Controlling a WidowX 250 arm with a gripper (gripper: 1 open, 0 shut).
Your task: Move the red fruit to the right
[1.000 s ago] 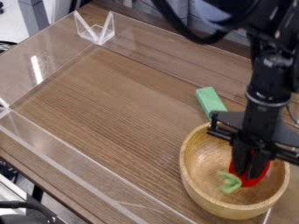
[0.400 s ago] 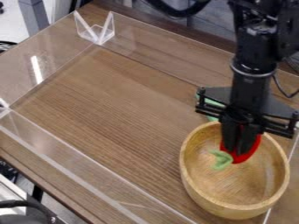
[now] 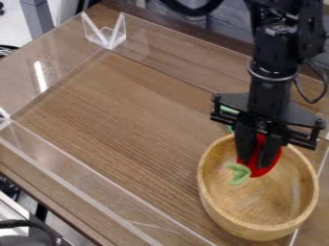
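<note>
A downward-pointing black gripper (image 3: 264, 159) hangs over the wooden bowl (image 3: 218, 208) on the tabletop, its narrowly parted jaws flanking the red fruit (image 3: 264, 163), grip uncertain, green block (image 3: 226, 109) behind.

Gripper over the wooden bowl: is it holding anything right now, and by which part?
The gripper has the small red toy strawberry between its fingers by the red body; green stem hangs free. Firmness of grip unclear.

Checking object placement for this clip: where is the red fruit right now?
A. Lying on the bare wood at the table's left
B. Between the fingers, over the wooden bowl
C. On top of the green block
B: the red fruit sits between the fingers above the wooden bowl.
</note>
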